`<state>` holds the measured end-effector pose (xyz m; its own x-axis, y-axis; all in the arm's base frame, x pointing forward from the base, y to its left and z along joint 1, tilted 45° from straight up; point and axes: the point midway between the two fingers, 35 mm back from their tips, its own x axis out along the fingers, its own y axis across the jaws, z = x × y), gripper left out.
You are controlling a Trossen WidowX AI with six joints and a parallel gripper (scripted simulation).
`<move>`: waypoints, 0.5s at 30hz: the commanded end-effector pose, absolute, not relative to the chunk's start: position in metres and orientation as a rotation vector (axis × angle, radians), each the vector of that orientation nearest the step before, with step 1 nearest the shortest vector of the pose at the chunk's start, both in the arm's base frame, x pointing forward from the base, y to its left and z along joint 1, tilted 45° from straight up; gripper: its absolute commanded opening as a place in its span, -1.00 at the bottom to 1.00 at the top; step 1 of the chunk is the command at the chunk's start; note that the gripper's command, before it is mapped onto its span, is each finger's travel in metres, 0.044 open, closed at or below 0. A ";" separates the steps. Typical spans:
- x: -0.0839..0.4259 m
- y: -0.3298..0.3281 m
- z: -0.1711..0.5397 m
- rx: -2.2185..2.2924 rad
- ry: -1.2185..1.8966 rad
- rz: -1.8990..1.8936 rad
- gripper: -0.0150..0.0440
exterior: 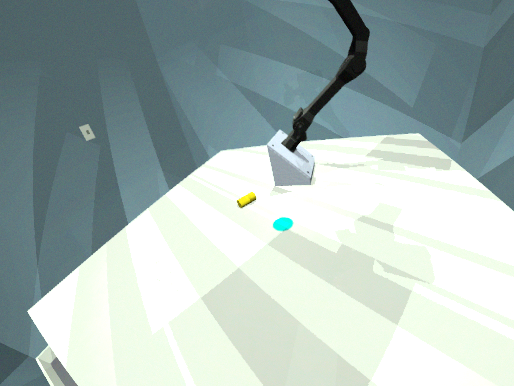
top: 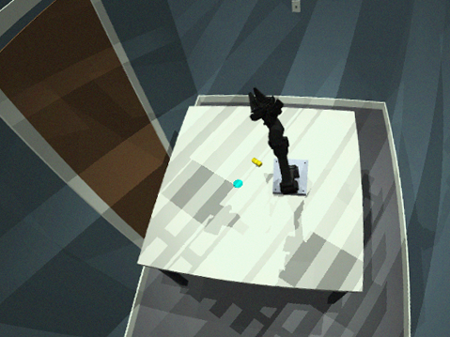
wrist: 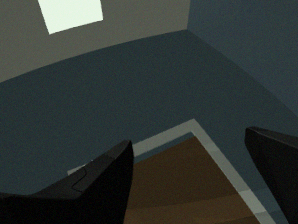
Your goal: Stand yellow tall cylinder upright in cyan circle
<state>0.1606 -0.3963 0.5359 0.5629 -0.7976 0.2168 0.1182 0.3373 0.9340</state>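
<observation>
Clearly, the claw point(top: 256, 94) point(wrist: 189, 141) gapes wide; its fingers grip nothing.

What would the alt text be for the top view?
A yellow cylinder lies on its side on a white table, near a flat cyan circle. A black robot arm reaches past them, its gripper open.

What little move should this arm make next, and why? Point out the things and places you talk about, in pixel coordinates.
Probably swing the open black pincer point(top: 257, 94) point(wrist: 189, 141) down over the yellow cylinder point(top: 257, 162) point(exterior: 246, 200): it lies on its side, outside the flat cyan circle point(top: 238, 184) point(exterior: 283, 224), while the pincer points away.
</observation>
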 end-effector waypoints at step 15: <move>0.218 -0.432 0.423 1.124 -0.411 -0.799 0.56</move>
<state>0.2085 -0.4268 0.4439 0.6473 -0.7612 -0.0405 0.3200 0.2232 0.9208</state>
